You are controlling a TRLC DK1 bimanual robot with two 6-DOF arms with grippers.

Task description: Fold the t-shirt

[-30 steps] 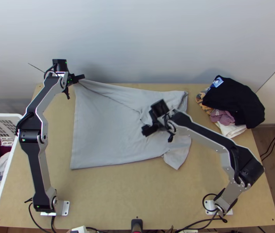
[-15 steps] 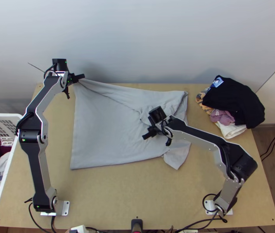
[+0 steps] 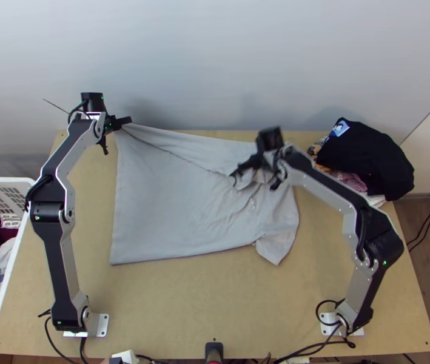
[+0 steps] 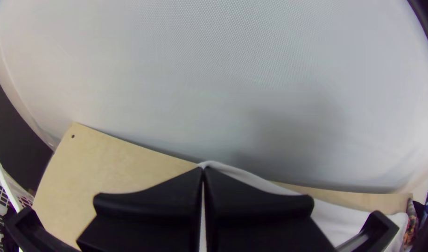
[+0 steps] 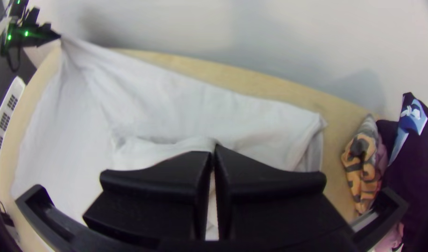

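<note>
In the top view the grey t-shirt lies mostly spread, with a fold along its far side and wrinkles at the right. My left gripper is shut on its far left corner, which is lifted. Over the cloth's right half is my right gripper, shut on a raised bit of fabric. The left wrist view has the left gripper with its fingers together and the t-shirt running off from the tips. In the right wrist view the right gripper pinches a ridge of the t-shirt.
A pile of clothes with a black garment on top sits at the table's far right corner. A white basket of laundry stands beyond the left edge. Bare tabletop lies nearer than the shirt, and a pale wall rises behind the table.
My right gripper has moved toward the table's far side and slightly right, off the middle of the cloth, now with fabric raised at its tips. The left arm has stayed in place.
</note>
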